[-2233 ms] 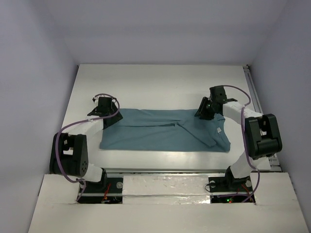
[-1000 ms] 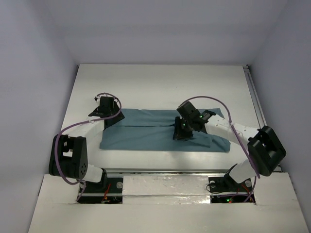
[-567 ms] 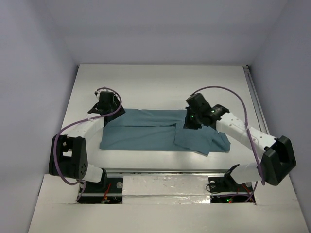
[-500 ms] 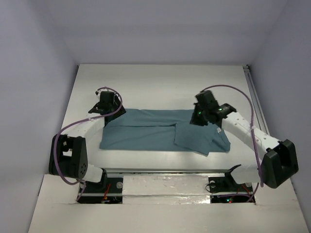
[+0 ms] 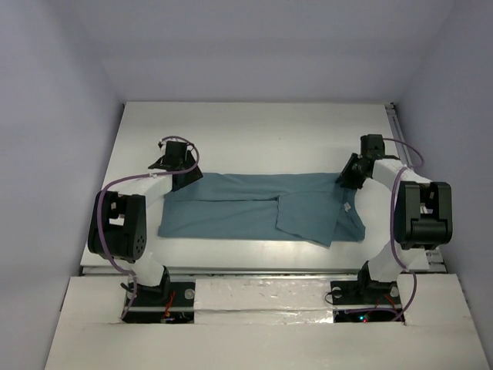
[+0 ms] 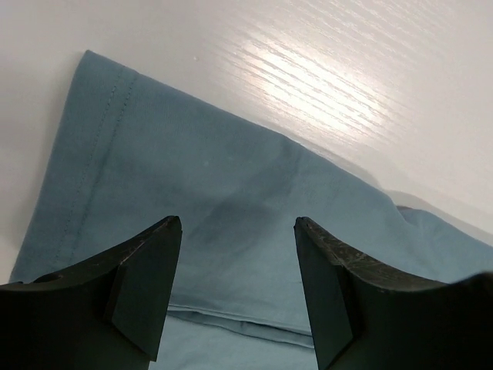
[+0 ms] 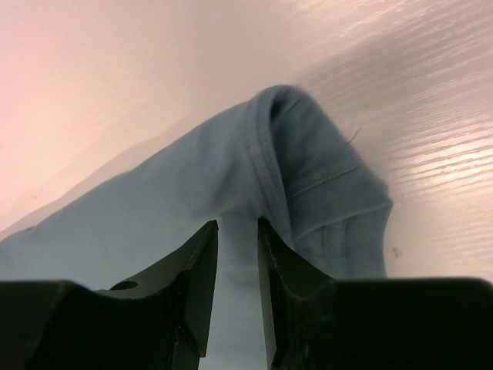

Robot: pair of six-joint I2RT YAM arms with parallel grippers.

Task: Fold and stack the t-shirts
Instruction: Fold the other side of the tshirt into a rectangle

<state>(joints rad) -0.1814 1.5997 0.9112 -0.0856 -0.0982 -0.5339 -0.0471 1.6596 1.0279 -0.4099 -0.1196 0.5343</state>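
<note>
The teal t-shirt [image 5: 231,208] lies flat across the middle of the white table [image 5: 254,139], its right part folded over as a slanted flap [image 5: 312,216] with a small white label [image 5: 348,207] showing. My left gripper [image 5: 179,166] hovers over the shirt's far left corner. In the left wrist view it [image 6: 239,223] is open above smooth cloth [image 6: 231,154], holding nothing. My right gripper [image 5: 350,173] is at the shirt's far right corner. In the right wrist view its jaws [image 7: 237,222] stand slightly apart just behind a raised ribbed fold of the shirt [image 7: 277,146], with no cloth pinched.
A metal rail [image 5: 400,146] runs along the table's right edge. Pale walls close in the table on the left, far and right sides. The arm bases sit behind the white front ledge [image 5: 254,293].
My right gripper has gone from the shirt's middle back to its far right corner, leaving the right part folded over, and its jaws have parted. The left gripper shifted slightly farther back.
</note>
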